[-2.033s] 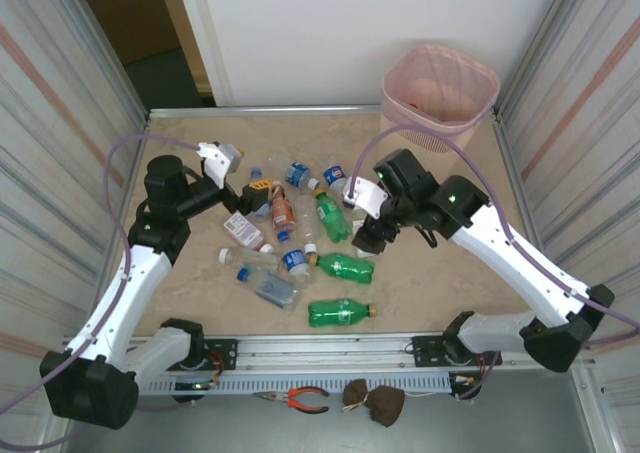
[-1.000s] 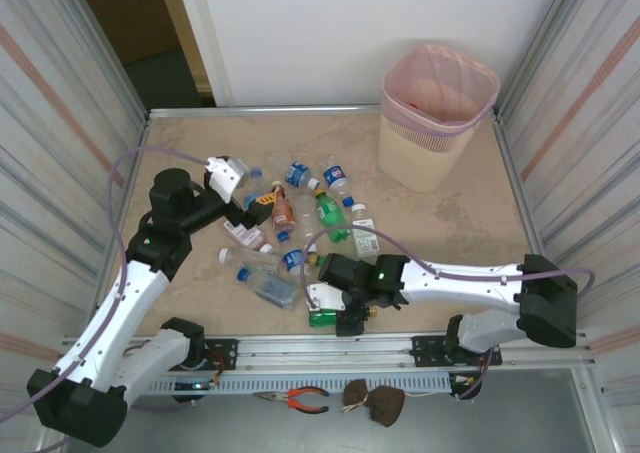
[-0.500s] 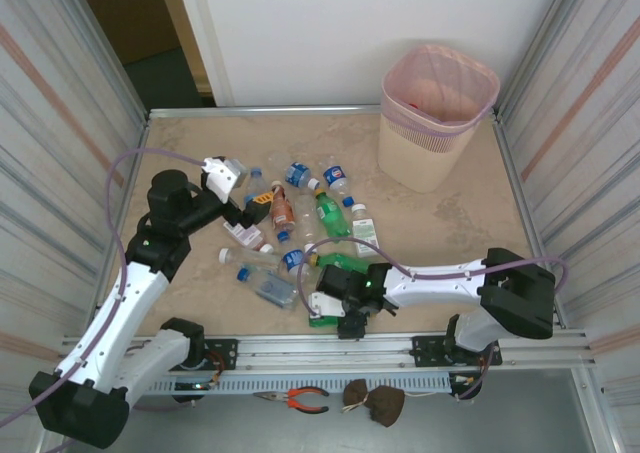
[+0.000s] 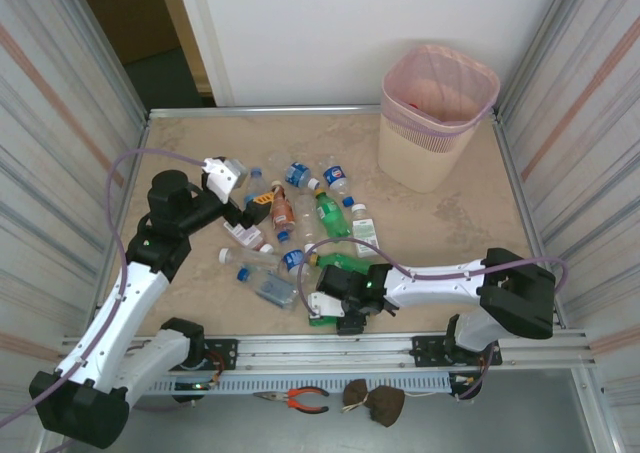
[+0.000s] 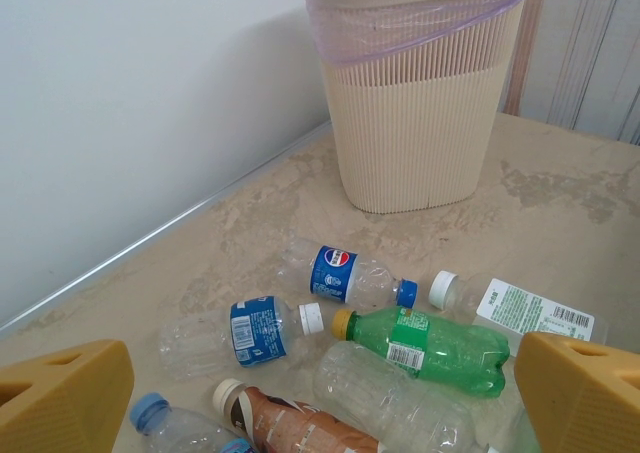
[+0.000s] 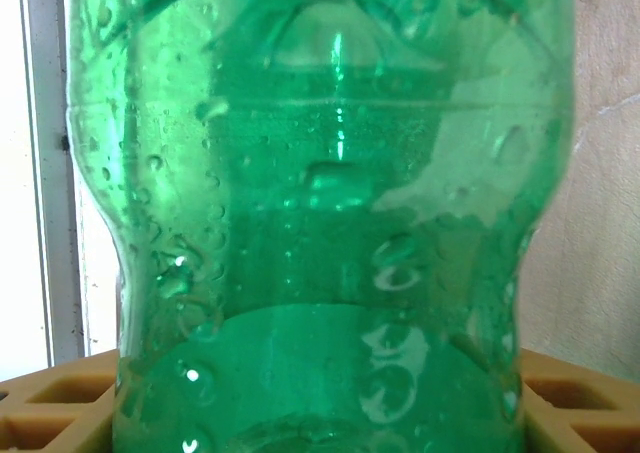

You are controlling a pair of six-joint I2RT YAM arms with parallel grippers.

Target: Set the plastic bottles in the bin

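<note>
Several plastic bottles lie in a heap on the table's left middle. Among them are a green one (image 5: pixel 430 345), a Pepsi-labelled clear one (image 5: pixel 345 276), a blue-labelled one (image 5: pixel 245 331) and a brown one (image 4: pixel 283 210). My left gripper (image 4: pixel 257 201) hovers open over this heap, its yellow fingers (image 5: pixel 60 398) wide apart with nothing between them. A lone green bottle (image 4: pixel 322 316) lies by the near edge. My right gripper (image 4: pixel 347 313) is low over that green bottle (image 6: pixel 330 223), open, a finger (image 6: pixel 50 408) on each side. The pink bin (image 4: pixel 425 163) stands at the far right.
Another green bottle (image 4: pixel 345 265) lies just behind the right gripper. The metal rail (image 4: pixel 400 348) of the table's near edge runs right beside the straddled bottle. Corrugated walls close in both sides. Bare tabletop (image 4: pixel 450 233) stretches between the heap and the bin (image 5: pixel 420 123).
The right arm swung from mid-table down to the near edge and lowered over the lone green bottle. In the last half second it barely moved. The left gripper shifted slightly.
</note>
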